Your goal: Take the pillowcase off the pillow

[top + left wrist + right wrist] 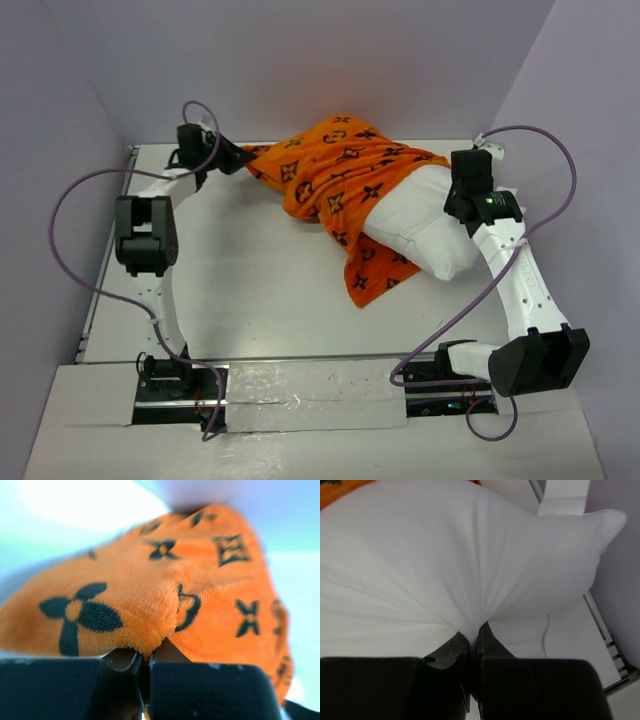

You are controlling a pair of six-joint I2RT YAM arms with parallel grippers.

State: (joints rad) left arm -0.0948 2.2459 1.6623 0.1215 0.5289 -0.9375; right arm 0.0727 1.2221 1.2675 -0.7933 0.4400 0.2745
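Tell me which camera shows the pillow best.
The top view: the pillow sticks out bare from the pillowcase at the right. The right wrist view shows only a close-up of its pinched end; the left wrist view shows only pillowcase.

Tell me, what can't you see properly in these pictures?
Top view: the pillowcase covers one end of the pillow, hiding how much is inside.
Left wrist view: the left gripper pinches cloth; the pillow is out of sight.
Right wrist view: the pillow fills the frame; the pillowcase is cut off at the top-left corner.
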